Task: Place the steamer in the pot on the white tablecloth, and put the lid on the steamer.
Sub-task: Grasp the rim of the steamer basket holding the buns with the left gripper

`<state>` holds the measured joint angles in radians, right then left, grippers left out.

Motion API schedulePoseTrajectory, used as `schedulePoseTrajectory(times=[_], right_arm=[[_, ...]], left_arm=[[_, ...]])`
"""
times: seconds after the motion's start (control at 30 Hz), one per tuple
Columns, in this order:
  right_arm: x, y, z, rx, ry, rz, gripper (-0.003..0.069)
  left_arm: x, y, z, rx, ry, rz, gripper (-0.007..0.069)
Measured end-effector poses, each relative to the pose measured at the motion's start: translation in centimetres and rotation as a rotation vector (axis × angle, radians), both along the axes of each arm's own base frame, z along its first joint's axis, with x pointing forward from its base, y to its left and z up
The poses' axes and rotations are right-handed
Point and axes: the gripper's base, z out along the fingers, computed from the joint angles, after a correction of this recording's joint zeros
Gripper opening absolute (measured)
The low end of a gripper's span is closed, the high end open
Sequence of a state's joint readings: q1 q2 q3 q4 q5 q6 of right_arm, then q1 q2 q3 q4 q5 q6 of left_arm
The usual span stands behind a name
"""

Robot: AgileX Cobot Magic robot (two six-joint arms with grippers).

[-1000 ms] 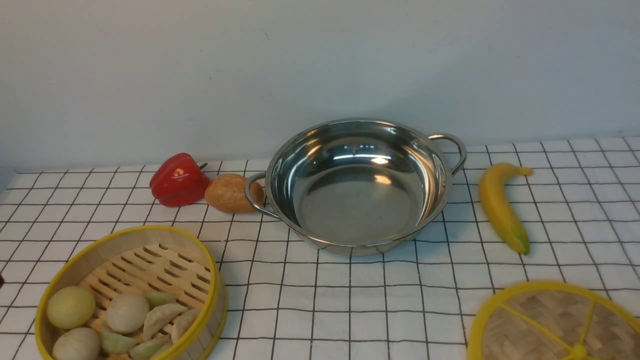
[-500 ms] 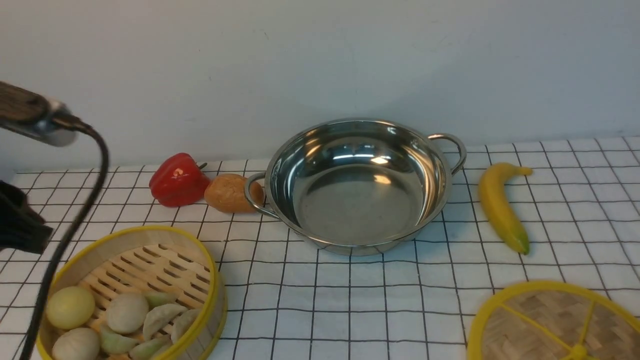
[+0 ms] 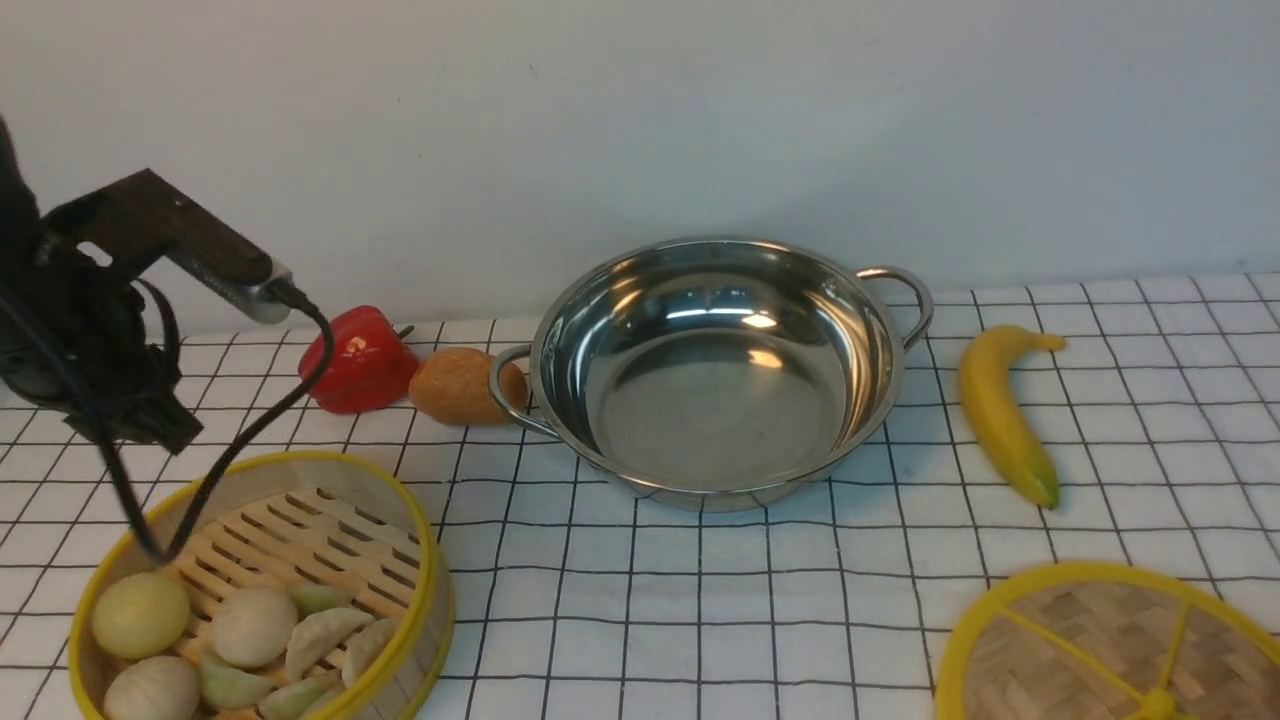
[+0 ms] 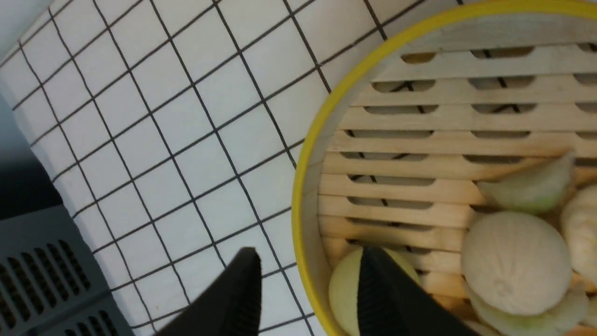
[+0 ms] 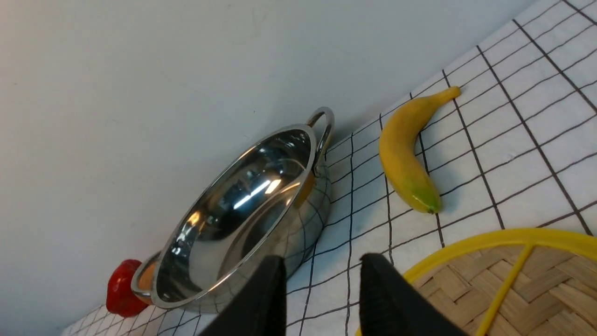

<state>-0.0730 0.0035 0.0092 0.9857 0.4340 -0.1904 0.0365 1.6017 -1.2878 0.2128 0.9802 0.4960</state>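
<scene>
Spanning the front view from mid-height to its lower edge, the white tablecloth with a thin black grid (image 3: 700, 600) bears everything I must handle. The wide shiny stainless-steel pot with two loop handles (image 3: 720, 400) stands at upper centre, with nothing in it. The round bamboo steamer with yellow rim and slatted floor (image 3: 440, 600), lower left, holds pale buns and greenish dumplings. The flat woven bamboo lid with yellow rim and spokes (image 3: 1080, 640) lies lower right, cut by the frame edge. My black left gripper (image 4: 310, 266) has its fingers spread, nothing between them, above the steamer's yellow rim; my black right gripper (image 5: 324, 266) is likewise spread and empty, the lid close by.

The step in hand, as I judge it, is taking the steamer by its wall. I should straddle the rim with one finger inside and one outside, clear of the round yellowish bun (image 3: 141, 614), descend slowly, pinch firmly, and lift level; a one-sided grip could tilt the basket and spill its food.
</scene>
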Motion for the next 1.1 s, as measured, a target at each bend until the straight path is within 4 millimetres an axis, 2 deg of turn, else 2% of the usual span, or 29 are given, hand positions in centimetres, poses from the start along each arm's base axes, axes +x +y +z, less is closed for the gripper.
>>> schedulePoseTrajectory(times=[0.03,0.07,0.13,0.17,0.33,0.63,0.77,1.1], right_arm=[[0.0,0.1,0.0,-0.011,-0.004,0.015,0.0243],[0.0,0.1,0.0,-0.012,-0.004,0.018,0.0243],[-0.1,0.3,0.0,-0.031,-0.012,0.038,0.0243],[-0.1,0.3,0.1,-0.035,-0.014,0.039,0.0243],[-0.1,0.6,0.1,-0.076,-0.025,0.072,0.0243],[-0.2,0.7,0.0,-0.086,-0.023,0.090,0.0243],[-0.2,0.7,0.0,-0.088,-0.023,0.090,0.0243],[-0.2,0.7,0.1,-0.092,-0.031,0.095,0.0243]], left_arm=[[1.1,0.1,-0.9,-0.004,0.022,0.016,0.0298],[1.2,0.2,-1.0,-0.004,0.026,0.018,0.0300],[2.7,0.7,-2.6,-0.007,0.077,0.038,0.0317],[2.8,0.9,-2.6,-0.007,0.083,0.041,0.0318],[3.8,3.3,-6.4,-0.058,0.216,0.075,0.0337],[4.2,5.8,-8.3,-0.155,0.223,0.084,0.0337],[5.0,6.0,-10.2,-0.155,0.218,0.078,0.0337],[6.0,6.2,-13.3,-0.149,0.228,0.039,0.0337]])
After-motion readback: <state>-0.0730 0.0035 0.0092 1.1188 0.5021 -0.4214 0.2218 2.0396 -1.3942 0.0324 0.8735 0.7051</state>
